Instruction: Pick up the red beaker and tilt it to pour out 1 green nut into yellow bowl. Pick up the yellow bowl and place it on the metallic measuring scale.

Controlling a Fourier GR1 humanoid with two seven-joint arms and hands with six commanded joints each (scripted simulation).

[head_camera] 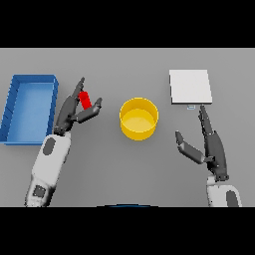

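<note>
**Left hand at the red beaker, bowl waiting to its right**

At the far left a blue tray sits on the grey table, holding nothing that shows. Just beside its right edge the left hand is raised around the red beaker: the beaker sits in the gap between the upper fingers and the thumb below it, its long axis tilted, top end leaning toward the tray, lower end toward the bowl. The digits are about it, but whether they truly clamp it or only bracket it cannot be told from here. No green nut is visible.

To the right, near but clear of that hand, stands the yellow bowl, upright and apparently empty. So the pour direction runs rightward from the beaker, and the left hand is plainly the nearer one for it.

Farther right, the white-topped scale lies beyond the bowl, well apart from it. Below the scale the right hand rests idle with fingers spread straight, one pointing up at the scale's near edge; it looks better placed for moving the bowl.
</note>
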